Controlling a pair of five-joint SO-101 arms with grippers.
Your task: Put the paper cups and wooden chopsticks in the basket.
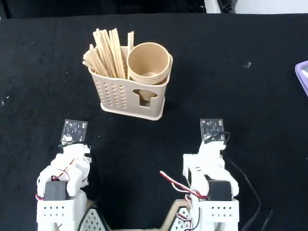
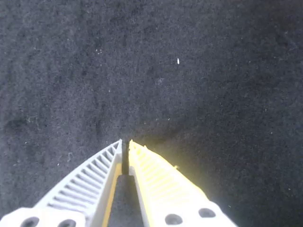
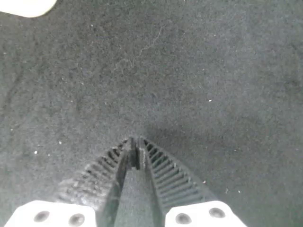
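Observation:
A beige perforated basket [image 1: 126, 96] stands on the black cloth at the middle back of the table. Several wooden chopsticks [image 1: 107, 53] stick upright out of its left half. A stack of tan paper cups [image 1: 148, 63] sits in its right half. Both arms are folded back at the table's near edge, well short of the basket. My left gripper [image 2: 125, 143] is shut over bare cloth with nothing between its fingers. My right gripper [image 3: 134, 140] is likewise shut and holds nothing. A pale corner of the basket [image 3: 26, 5] shows at the edge of the right wrist view.
A purple object [image 1: 302, 74] pokes in at the table's right edge. The left arm [image 1: 65, 178] and the right arm [image 1: 210, 173] rest on white bases at the front, with wires trailing beside the right one.

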